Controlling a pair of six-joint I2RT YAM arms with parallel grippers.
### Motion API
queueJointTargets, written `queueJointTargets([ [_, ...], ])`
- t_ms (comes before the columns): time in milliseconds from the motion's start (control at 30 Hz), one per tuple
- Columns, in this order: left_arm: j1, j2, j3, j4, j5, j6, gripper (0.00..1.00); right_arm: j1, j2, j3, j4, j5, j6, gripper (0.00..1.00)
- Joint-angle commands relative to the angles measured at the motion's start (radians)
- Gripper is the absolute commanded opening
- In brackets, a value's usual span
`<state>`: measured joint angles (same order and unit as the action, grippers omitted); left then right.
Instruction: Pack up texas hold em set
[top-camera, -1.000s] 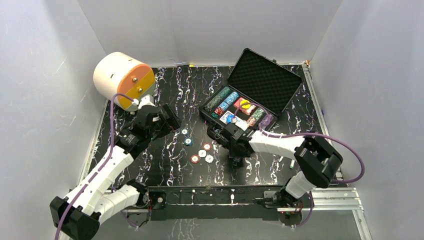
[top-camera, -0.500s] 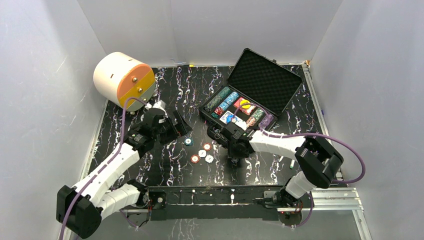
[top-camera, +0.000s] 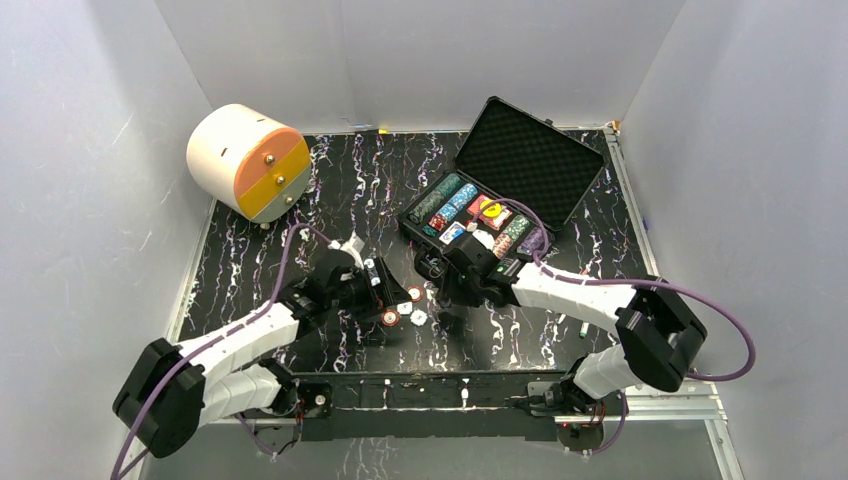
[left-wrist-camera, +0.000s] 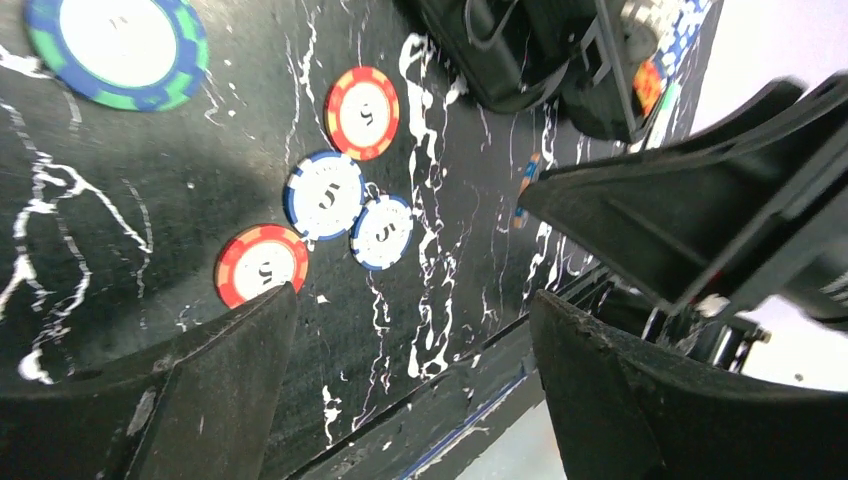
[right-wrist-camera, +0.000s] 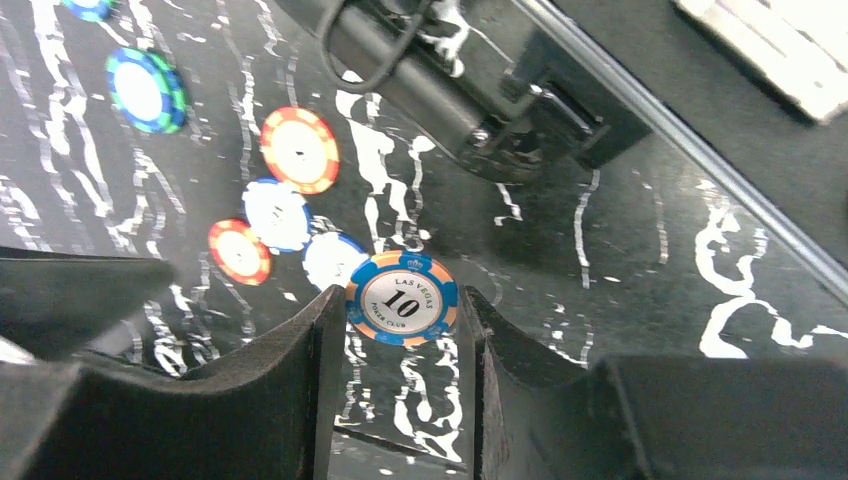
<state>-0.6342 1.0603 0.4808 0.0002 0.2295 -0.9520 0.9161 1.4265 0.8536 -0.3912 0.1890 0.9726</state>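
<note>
The black case (top-camera: 436, 238) stands open at the back right, its foam-lined lid (top-camera: 528, 160) raised and rows of chips (top-camera: 450, 200) inside. Several loose chips lie on the table in front of it: red ones (left-wrist-camera: 362, 112) (left-wrist-camera: 262, 265), white-and-blue ones (left-wrist-camera: 324, 194) (left-wrist-camera: 382, 232) and a blue-green one (left-wrist-camera: 115, 40). My left gripper (left-wrist-camera: 412, 300) hovers open just above them, one fingertip beside the near red chip. My right gripper (right-wrist-camera: 402, 292) is shut on a blue-and-orange "10" chip (right-wrist-camera: 403, 305), held on edge near the case's handle (right-wrist-camera: 400, 50).
A white-and-orange round drawer unit (top-camera: 245, 160) sits at the back left. A green pen (top-camera: 583, 327) lies by the right arm. The two grippers are close together over the loose chips (top-camera: 404, 308). The near table rail (top-camera: 430, 380) runs in front of the left gripper.
My left arm swung right and toward the near edge, coming over the loose chips with its jaws closing slightly. My right gripper moved away from the near edge toward the case, still holding its chip.
</note>
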Motion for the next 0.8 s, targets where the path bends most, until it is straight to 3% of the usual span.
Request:
queueJointTargets([
  [0,-0.068,0.03,-0.055,0.259,0.009,-0.011,0.82,0.0,-0.041,-0.003,0.128,-0.022,0.131,0.42],
  [267,-0.129,0.103,-0.116,0.497,-0.03,-0.049,0.69,0.0,-0.035,-0.01,0.202,-0.078,0.216,0.43],
  [433,-0.143,0.126,-0.117,0.54,-0.076,-0.015,0.66,0.001,-0.023,-0.019,0.24,-0.124,0.25,0.43],
  [767,-0.146,0.12,-0.144,0.616,-0.161,-0.008,0.42,0.001,-0.006,-0.017,0.267,-0.158,0.269,0.43],
])
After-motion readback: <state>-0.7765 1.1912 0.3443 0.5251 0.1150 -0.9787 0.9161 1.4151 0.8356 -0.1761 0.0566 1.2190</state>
